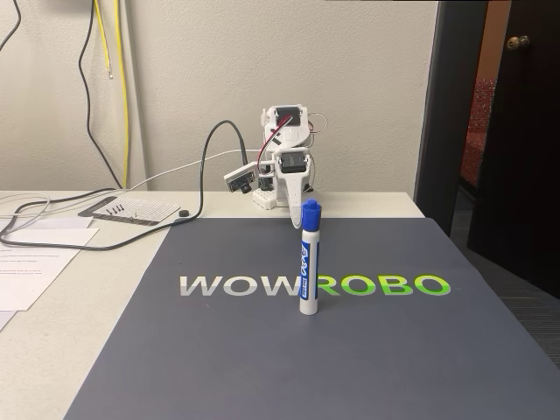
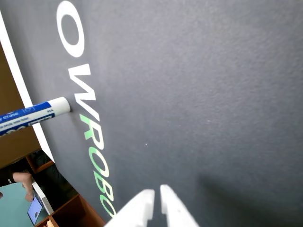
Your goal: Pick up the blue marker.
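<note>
The blue marker [image 1: 308,260] stands upright on its white end, blue cap on top, in the middle of the grey mat [image 1: 262,350], on the "WOWROBO" lettering. At the back of the table the white arm is folded up, its gripper [image 1: 292,210] pointing down just behind the marker's cap, well apart from it. In the wrist view the marker [image 2: 35,113] enters from the left edge, with its white base on the mat beside the letter W. The gripper [image 2: 156,197] shows at the bottom edge, its two white fingertips nearly touching and nothing between them.
Black and white cables [image 1: 105,223] and a perforated plate [image 1: 131,210] lie on the table at the left, with papers [image 1: 35,262] near the left edge. A dark door [image 1: 516,157] stands at the right. The wall is close behind the arm.
</note>
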Robot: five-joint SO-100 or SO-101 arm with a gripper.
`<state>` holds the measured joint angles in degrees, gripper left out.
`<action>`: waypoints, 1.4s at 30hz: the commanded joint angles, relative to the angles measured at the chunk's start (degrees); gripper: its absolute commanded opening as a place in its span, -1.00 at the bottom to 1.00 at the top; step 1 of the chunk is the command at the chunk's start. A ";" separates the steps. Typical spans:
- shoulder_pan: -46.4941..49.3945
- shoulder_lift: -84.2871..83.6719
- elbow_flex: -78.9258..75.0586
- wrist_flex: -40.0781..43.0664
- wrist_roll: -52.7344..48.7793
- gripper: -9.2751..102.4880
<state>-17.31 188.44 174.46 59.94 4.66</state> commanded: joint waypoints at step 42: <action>3.16 3.43 -3.25 -13.01 -20.74 -0.83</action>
<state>-15.38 188.44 174.02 48.69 -13.54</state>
